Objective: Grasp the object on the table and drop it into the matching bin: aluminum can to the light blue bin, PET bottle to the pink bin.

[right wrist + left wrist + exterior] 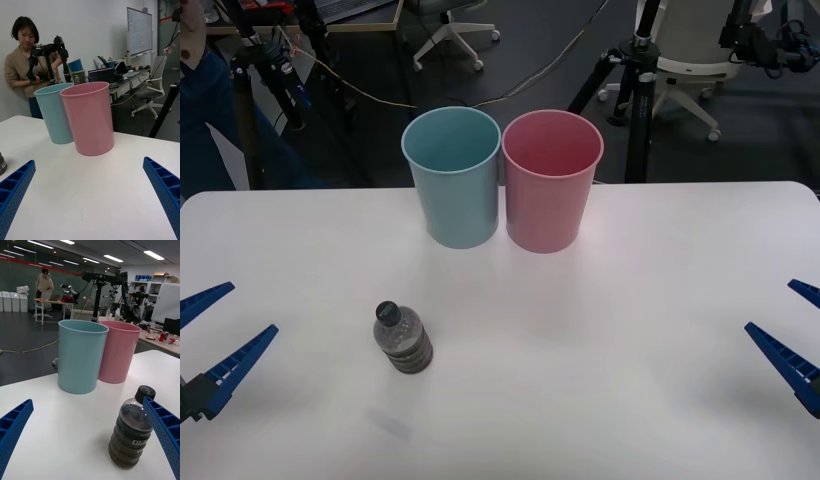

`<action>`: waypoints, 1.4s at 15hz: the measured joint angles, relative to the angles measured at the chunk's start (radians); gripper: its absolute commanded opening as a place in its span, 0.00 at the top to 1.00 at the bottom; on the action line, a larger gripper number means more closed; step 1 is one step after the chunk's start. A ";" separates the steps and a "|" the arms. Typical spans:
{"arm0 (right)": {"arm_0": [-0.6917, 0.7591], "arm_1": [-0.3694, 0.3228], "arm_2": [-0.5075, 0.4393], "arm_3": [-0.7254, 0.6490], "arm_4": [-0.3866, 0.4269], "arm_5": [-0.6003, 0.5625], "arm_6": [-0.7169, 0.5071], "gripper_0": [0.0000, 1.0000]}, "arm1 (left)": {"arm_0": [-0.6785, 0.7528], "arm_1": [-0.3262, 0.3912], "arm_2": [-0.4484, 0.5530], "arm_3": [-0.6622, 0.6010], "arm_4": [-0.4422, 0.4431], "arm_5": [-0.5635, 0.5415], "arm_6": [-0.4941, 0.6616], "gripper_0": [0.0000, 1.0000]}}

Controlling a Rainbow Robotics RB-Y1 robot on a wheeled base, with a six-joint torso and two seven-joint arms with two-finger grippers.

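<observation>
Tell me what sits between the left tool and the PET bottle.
Nothing: in the front view, only bare white table separates the open left tool from the upright PET bottle.

the pet bottle (132, 433) carries pale lettering across its dark lower body; only "dl" can be made out, the rest curving out of sight around the bottle's side. nothing else is readable.
</observation>
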 measured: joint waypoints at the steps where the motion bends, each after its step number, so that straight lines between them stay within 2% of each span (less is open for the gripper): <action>1: 0.000 0.000 0.000 0.000 0.000 0.000 0.000 0.00 | 0.000 0.000 0.000 0.000 0.000 0.000 0.000 0.00; 9: 0.000 0.000 0.000 0.000 0.000 0.000 0.000 0.00 | -0.008 0.004 0.001 0.039 0.000 -0.003 -0.044 0.00; 13: 0.000 0.000 0.000 0.000 0.000 0.000 0.000 0.00 | -0.004 0.012 -0.026 0.101 0.013 -0.016 -0.179 0.00; 16: 0.000 0.000 0.000 0.000 0.000 0.000 0.000 0.00 | -0.003 0.019 -0.081 0.159 0.016 -0.042 -0.290 0.00; 21: 0.000 0.000 0.000 0.000 0.000 0.000 0.000 0.00 | 0.001 0.030 -0.191 0.200 0.016 -0.045 -0.414 0.00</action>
